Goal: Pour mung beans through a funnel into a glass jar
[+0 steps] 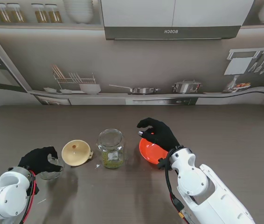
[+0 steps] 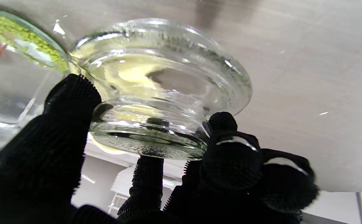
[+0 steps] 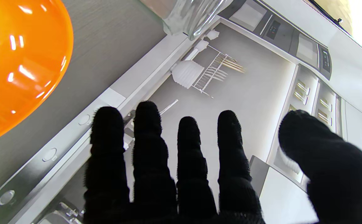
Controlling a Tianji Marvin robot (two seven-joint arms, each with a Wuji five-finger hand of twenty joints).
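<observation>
The table (image 1: pixel 225 130) is seen to carry three things in a row across its middle, and the task appears largely carried out. The right hand (image 1: pixel 159 133) is held over the orange bowl (image 1: pixel 151 151) with its fingers (image 3: pixel 146 124) spread and grasping nothing; in the right wrist view the bowl's glossy inside shows no beans in the part that can be seen, so its load is judged to have been poured away. Just to the left of the bowl the glass jar (image 1: pixel 111 148) stands upright with its mouth uncovered, and a layer of mung beans (image 1: pixel 111 160) is seen in its lower part. The funnel (image 1: pixel 76 152) is no longer needed in the jar by this reading: it lies on the table to the left of the jar, wide end up. Farthest left, the left hand (image 1: pixel 39 159) is closed around the glass lid (image 2: pixel 156 93), thumb on one side and fingers on the other. What is left is judged to be the lid's placing on the jar, if closing is wanted at all.
</observation>
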